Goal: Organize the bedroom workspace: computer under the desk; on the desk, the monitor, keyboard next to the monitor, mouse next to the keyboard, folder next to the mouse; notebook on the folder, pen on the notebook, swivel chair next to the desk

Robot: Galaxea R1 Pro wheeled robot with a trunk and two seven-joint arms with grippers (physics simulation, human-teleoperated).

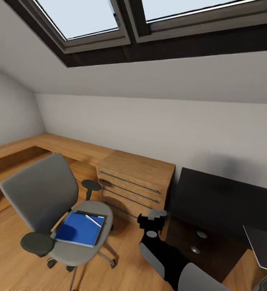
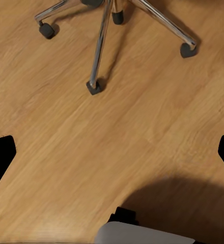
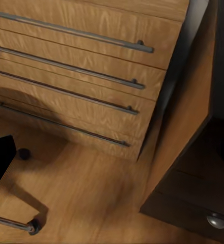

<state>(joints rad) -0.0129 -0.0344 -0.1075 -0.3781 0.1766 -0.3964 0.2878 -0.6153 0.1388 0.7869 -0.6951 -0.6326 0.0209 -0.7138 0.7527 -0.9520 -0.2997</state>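
The grey swivel chair stands on the wood floor at the left. A flat blue folder lies on its seat, with a white pen on top; I cannot tell a separate notebook from the folder. The dark desk is at the right. My right gripper hovers low between the chair and the desk, facing the drawers, and one black finger sits at the frame's edge, open and empty. My left gripper is open over bare floor near the chair's chrome base.
A wooden drawer unit with long bar handles stands between the chair and the desk. A low wooden bench runs along the left wall. A grey slab juts in at the right edge. Skylights sit in the sloped ceiling.
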